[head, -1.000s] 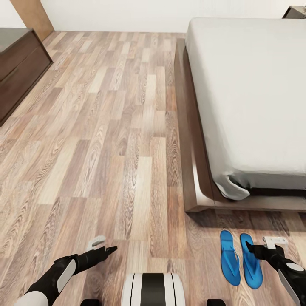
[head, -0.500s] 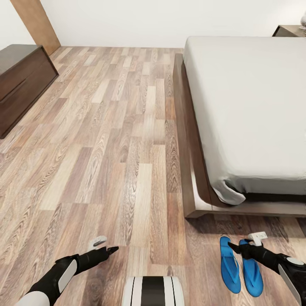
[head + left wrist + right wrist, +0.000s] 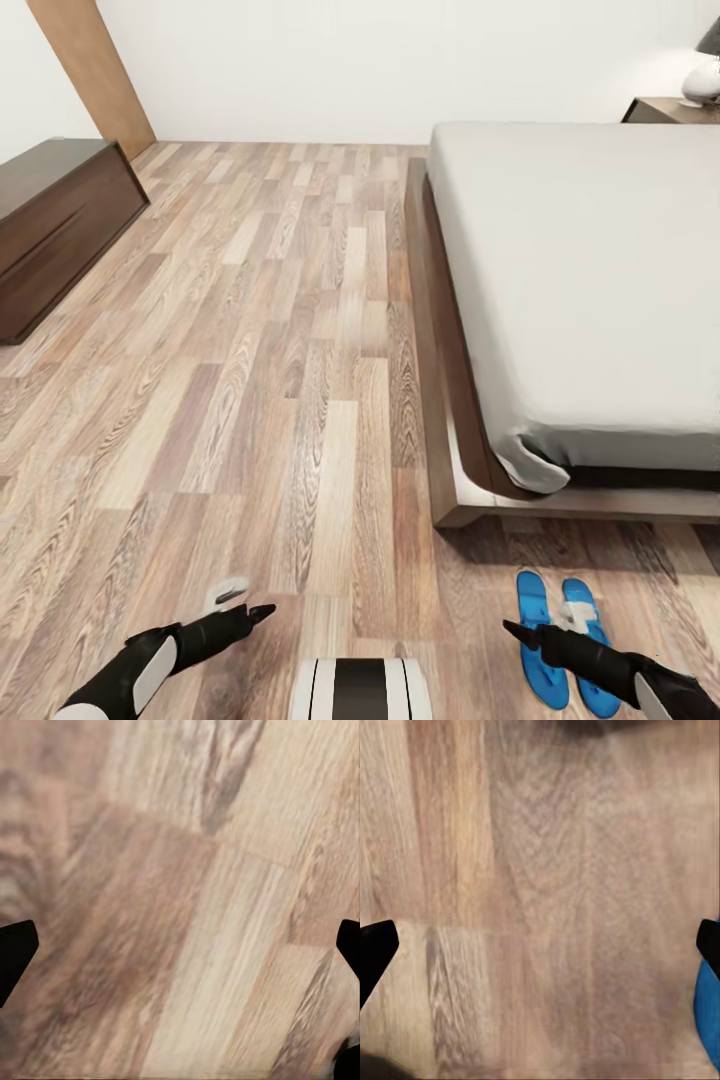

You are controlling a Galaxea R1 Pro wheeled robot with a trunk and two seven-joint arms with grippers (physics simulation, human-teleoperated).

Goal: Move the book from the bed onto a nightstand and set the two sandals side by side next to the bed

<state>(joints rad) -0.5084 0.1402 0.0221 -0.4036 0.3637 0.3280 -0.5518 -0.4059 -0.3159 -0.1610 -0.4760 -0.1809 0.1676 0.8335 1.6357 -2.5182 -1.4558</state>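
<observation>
Two blue sandals lie side by side on the wood floor just past the bed's foot corner, the left sandal [image 3: 531, 595] and the right sandal [image 3: 579, 598]. My right gripper [image 3: 535, 625] hovers open over the left one, its arm crossing both. A sliver of blue sandal [image 3: 709, 1020] shows at the edge of the right wrist view, beside one dark fingertip [image 3: 375, 945]. The bed [image 3: 440, 400] has a bare pale mattress [image 3: 580, 280]; the book is out of view. My left gripper [image 3: 255, 597] hangs open above bare planks, fingertips [image 3: 15, 949] wide apart. A nightstand [image 3: 665, 108] stands at the far right.
A long low dark cabinet [image 3: 50, 220] runs along the left wall, with a tan wooden panel [image 3: 95, 70] behind it. A white lamp [image 3: 700, 78] sits on the nightstand. Open plank floor [image 3: 280, 330] stretches between cabinet and bed.
The head camera has tilted up, so the whole picture slid down. My right gripper has swung left across the sandals, from beside the right one to over the left one. The left arm holds still.
</observation>
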